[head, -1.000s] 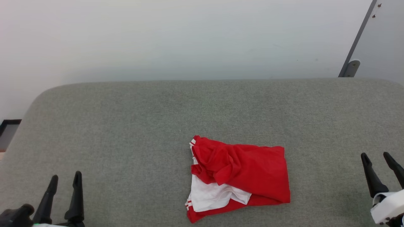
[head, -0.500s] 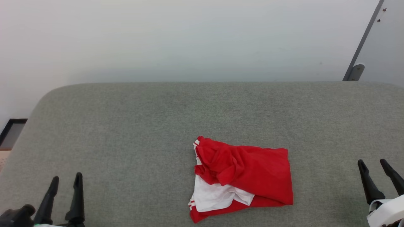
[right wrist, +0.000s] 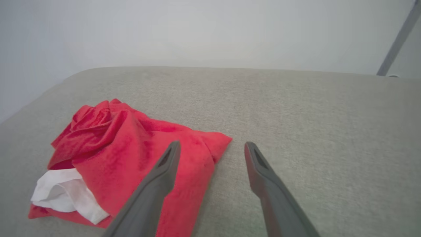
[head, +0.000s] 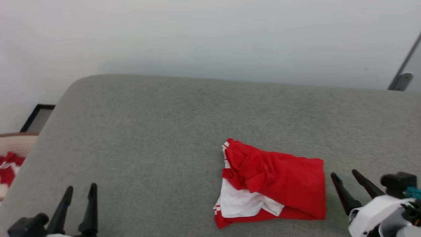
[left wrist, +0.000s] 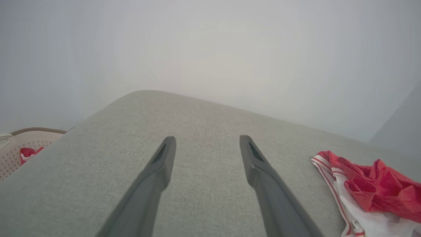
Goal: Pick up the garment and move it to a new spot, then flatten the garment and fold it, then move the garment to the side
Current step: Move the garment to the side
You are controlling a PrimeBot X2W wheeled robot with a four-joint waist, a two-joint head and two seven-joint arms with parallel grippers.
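Both pincers stand open and hold nothing: the left pincer (head: pixel 81 187) at the near left over the grey cloth-covered counter (head: pixel 158 125), the right pincer (head: pixel 343 173) at the near right, just beside the right edge of the garment (head: pixel 283 179). That red shirt lies in a rumpled heap right of centre, close to the near edge, with a white sleeve showing at its near left. A broad stretch of grey spreads to its left and far side, up to the rounded far-left corner and the pale wall (head: pixel 197 33). Beyond the left edge sits a beige basket (head: pixel 23 141).
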